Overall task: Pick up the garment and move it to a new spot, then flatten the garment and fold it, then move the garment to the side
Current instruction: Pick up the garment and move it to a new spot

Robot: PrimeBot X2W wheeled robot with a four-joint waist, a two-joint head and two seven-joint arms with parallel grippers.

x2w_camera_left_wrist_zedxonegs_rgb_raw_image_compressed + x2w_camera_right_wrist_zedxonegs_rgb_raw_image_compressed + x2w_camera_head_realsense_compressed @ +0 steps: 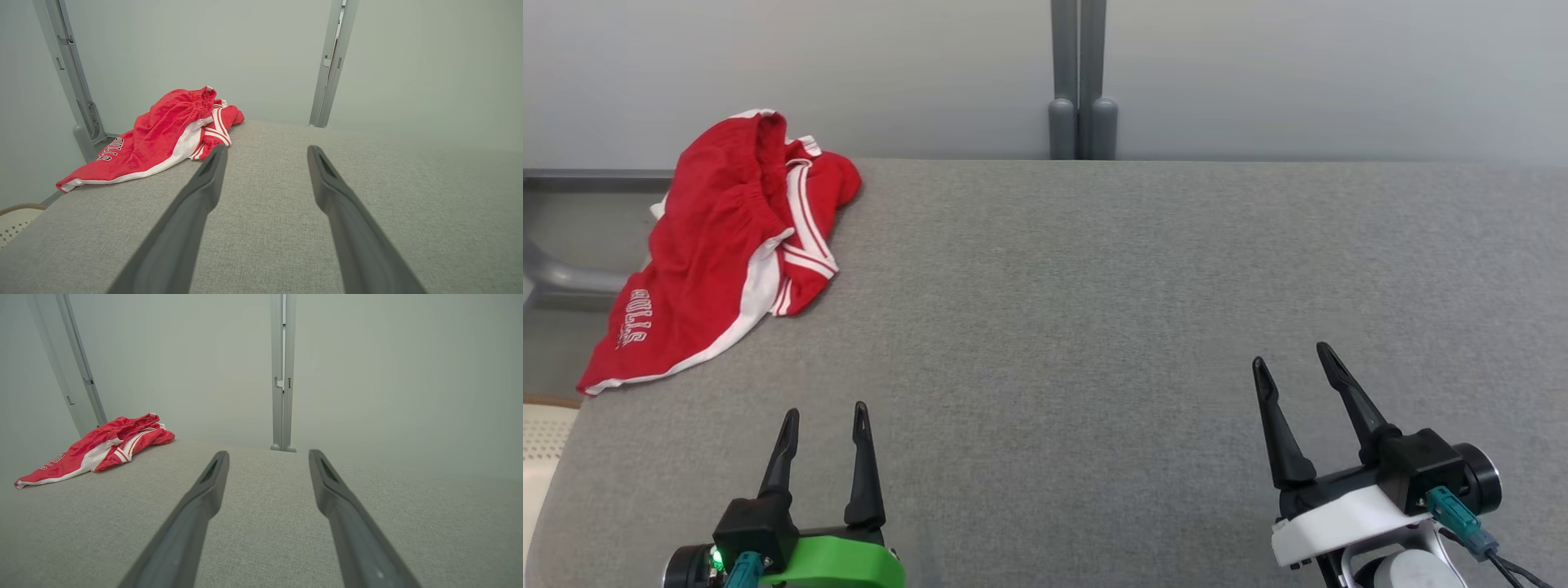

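Observation:
The garment (727, 245) is a pair of red shorts with white trim and white lettering, lying crumpled at the far left corner of the grey table (1094, 310), one leg hanging slightly past the left edge. It also appears in the left wrist view (163, 134) and the right wrist view (98, 447). My left gripper (825, 416) stands open near the table's front left, well short of the garment and holding nothing. My right gripper (1294, 363) is open at the front right, far from the garment, with nothing between its fingers.
A grey metal post (1081, 82) rises behind the table's far edge against a pale wall. Another grey frame post (69, 81) stands behind the garment at the left. A pale perforated object (543, 433) sits below the table's left edge.

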